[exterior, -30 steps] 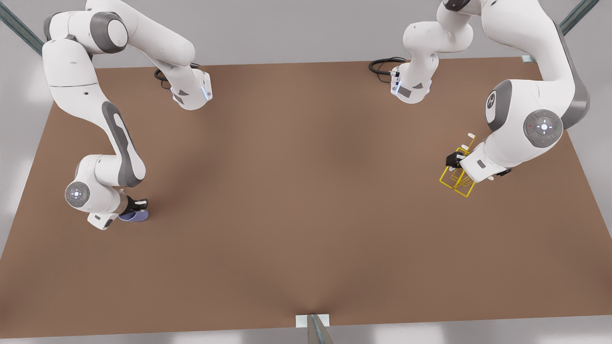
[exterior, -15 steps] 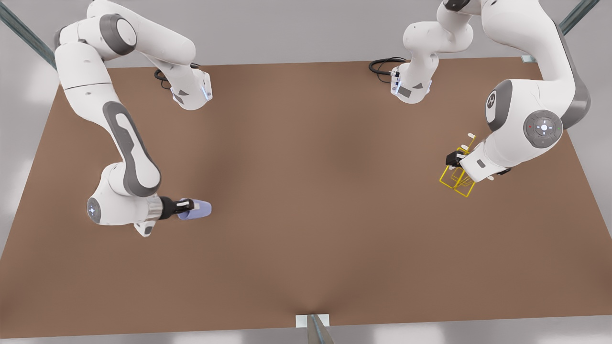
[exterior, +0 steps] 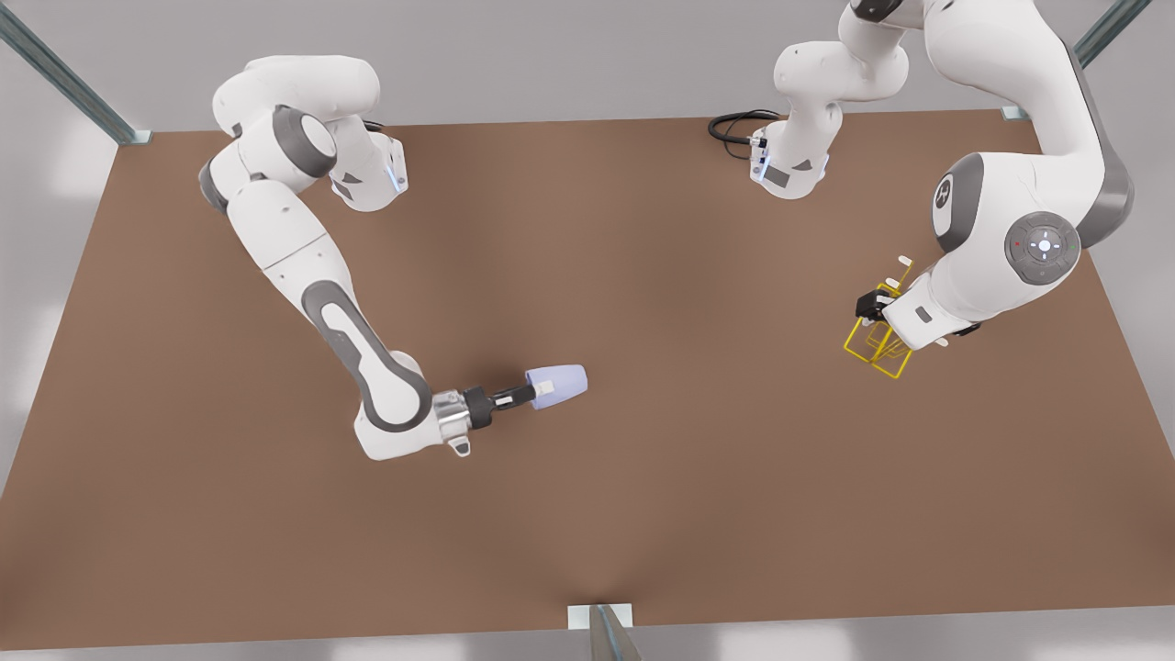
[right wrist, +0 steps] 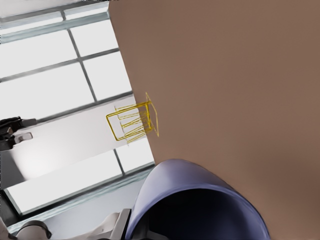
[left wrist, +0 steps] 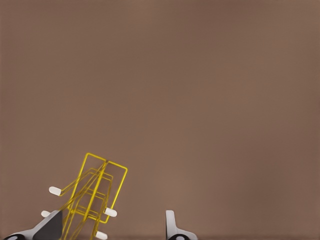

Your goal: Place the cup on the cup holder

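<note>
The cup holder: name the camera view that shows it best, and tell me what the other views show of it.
The left wrist view: the cup holder appears close, with its yellow wire frame and white-tipped pegs distinct, beside a finger of the left gripper. In the front view it is partly covered by that arm. The right wrist view shows it far off beyond the cup.

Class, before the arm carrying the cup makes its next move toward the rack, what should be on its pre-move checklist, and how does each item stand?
1. Grip on the pale lavender-blue tapered cup: ok. The right gripper is shut on its rim end, and the cup lies sideways above the table.
2. Path across the brown table: ok, bare.
3. Yellow wire cup holder with white-tipped pegs upright: ok.
4. Pegs free: not ok. The left gripper is open right at the holder.
5. Cup lined up with a peg: not ok, it is far across the table.
6. Grip firmness: cannot tell.
</note>
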